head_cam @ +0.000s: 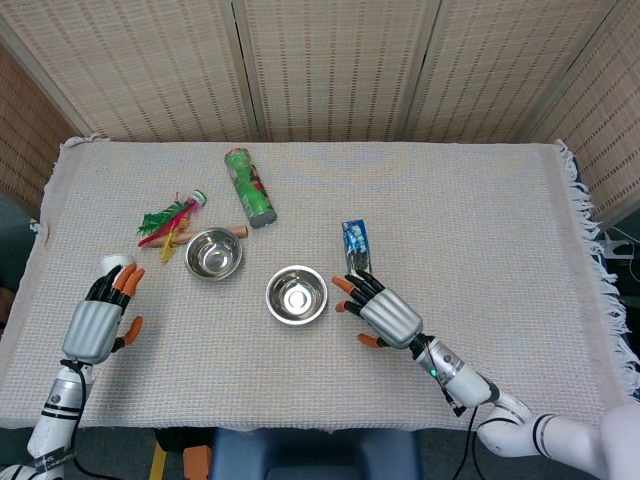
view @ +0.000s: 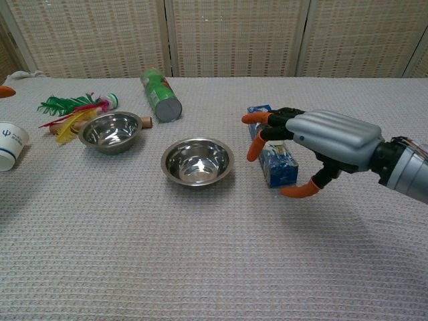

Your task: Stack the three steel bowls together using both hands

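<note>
Going left to right on the head view: the left hand (head_cam: 96, 322) is down at the left edge of the cloth-covered table (head_cam: 480, 220), fingers spread and holding nothing, with the white paper cup (view: 10, 145) right at its fingertips, and it's still drawing back, not in play. In the chest view only an orange fingertip of it peeks in at the left edge. Up at about 2 o'clock from that hand sits the left steel bowl (head_cam: 214, 254), upright and open side up, with the feather toy (head_cam: 165, 218) just beside it at 10 o'clock and the green can (head_cam: 249, 186) lying on its side at 1 o'clock from it. Next comes the middle steel bowl (head_cam: 296, 294), also upright, well apart from the first one. I only see two separate bowls, so going by that I'd guess one is already a nested pair, but I can't tell from here. The bit that matters: the right hand (head_cam: 381, 312) is just beside the middle bowl, at its 3 o'clock, fingers open and pointing toward the rim, nothing in its grasp, and not touching the bowl as far as I can see. It's hovering over the near end of the blue box (head_cam: 355, 241), whose long axis runs 12 to 6. So the right hand is clearly the nearer one, and the bowl lies straight off its fingertips at 9 o'clock.
</note>
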